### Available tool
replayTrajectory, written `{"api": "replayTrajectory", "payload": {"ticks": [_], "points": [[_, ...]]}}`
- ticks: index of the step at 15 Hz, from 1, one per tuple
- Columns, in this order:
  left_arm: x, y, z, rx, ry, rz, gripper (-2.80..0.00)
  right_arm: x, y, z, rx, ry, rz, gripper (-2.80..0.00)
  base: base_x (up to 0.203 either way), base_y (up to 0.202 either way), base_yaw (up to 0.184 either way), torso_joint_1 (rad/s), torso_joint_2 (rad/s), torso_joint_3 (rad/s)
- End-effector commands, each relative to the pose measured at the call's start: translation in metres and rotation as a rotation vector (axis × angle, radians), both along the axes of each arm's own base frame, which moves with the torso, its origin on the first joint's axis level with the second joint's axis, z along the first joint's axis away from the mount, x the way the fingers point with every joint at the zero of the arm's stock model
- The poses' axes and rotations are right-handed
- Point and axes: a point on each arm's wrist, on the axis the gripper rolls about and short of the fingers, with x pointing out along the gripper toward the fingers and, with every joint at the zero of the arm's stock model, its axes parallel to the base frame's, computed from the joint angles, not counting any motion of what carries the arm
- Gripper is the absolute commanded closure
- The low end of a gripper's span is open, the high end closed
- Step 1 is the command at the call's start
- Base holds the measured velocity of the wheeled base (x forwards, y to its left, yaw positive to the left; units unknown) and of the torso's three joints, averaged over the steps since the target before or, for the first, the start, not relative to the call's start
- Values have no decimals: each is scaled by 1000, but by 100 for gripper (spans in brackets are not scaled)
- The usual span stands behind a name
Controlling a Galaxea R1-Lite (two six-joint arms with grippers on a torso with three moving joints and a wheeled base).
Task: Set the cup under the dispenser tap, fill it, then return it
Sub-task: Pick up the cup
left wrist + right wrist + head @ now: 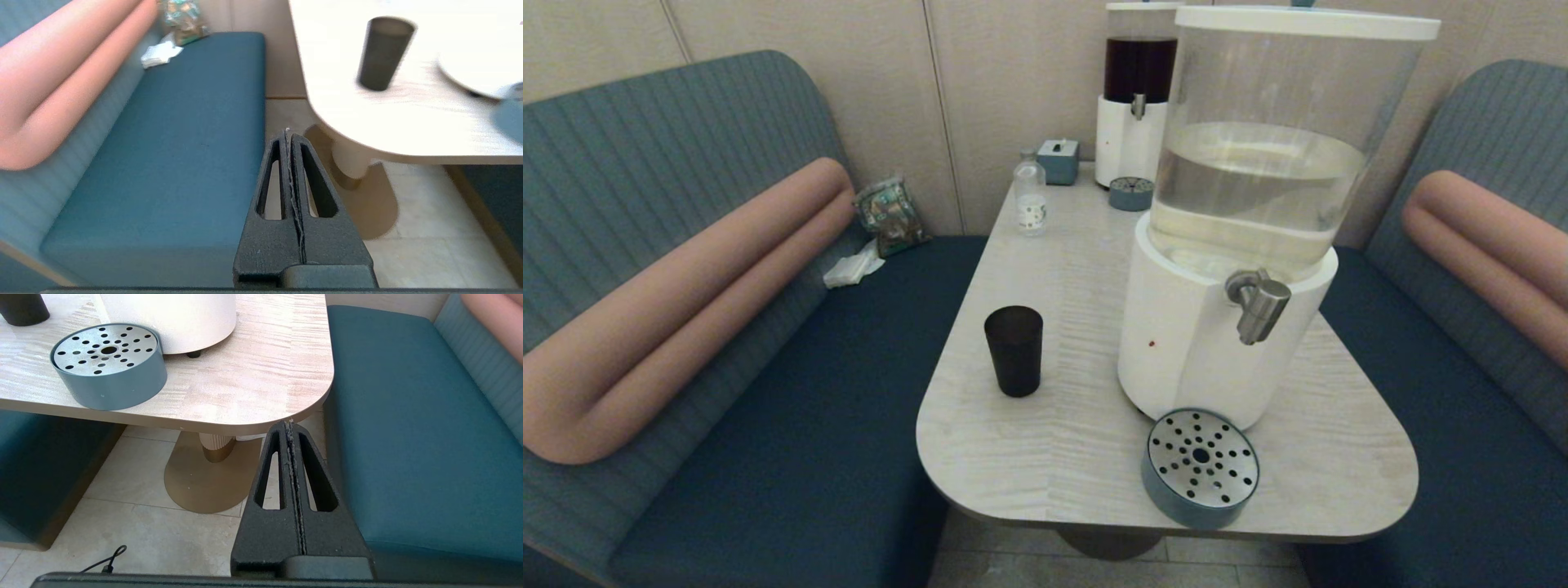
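Prob light, stiff & a bit slick, the cup (1014, 350) wants a mid-wall pinch; left gripper (289, 132) & right gripper (290, 424) both closed, empty, below table edge.

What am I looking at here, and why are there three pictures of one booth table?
A two-armed robot carries three cameras. The head view looks down on the table; the other two sit on its wrists. The black wedge in each wrist view is an end effector, the part that grasps: the left end effector and right end effector are both shut, hold nothing, and hang below the table's edge. On the table stand the dark cup, a big clear dispenser with its metal tap, a round drip tray under the tap, a small bottle and a second, dark-liquid dispenser behind.
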Motion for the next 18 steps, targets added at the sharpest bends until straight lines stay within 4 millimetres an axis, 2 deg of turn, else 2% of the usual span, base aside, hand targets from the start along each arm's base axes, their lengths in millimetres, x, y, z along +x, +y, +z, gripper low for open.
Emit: {"api": "replayTrajectory", "payload": {"ticks": [1,2,4,6,8,9,14,18], "points": [[19,0,36,1,67,-20,0,0,0,0,0,1,0,0,0,0,0,0,0,0],[31,-1,49,2,74,-30,0,0,0,0,0,1,0,0,0,0,0,0,0,0],[75,-2,75,6,84,-70,0,0,0,0,0,1,1,0,0,0,0,0,0,0],[122,-4,90,10,45,-121,0,0,0,0,0,2,0,0,0,0,0,0,0,0],[156,-7,99,18,-75,-173,0,0,0,0,0,1,0,0,0,0,0,0,0,0],[166,-8,95,22,-87,-218,-280,0,0,0,0,1,1,0,0,0,0,0,0,0],[199,-11,68,8,12,-334,-280,0,0,0,0,2,1,0,0,0,0,0,0,0],[242,-13,63,45,-110,-370,-280,0,0,0,0,1,1,0,0,0,0,0,0,0]]}}
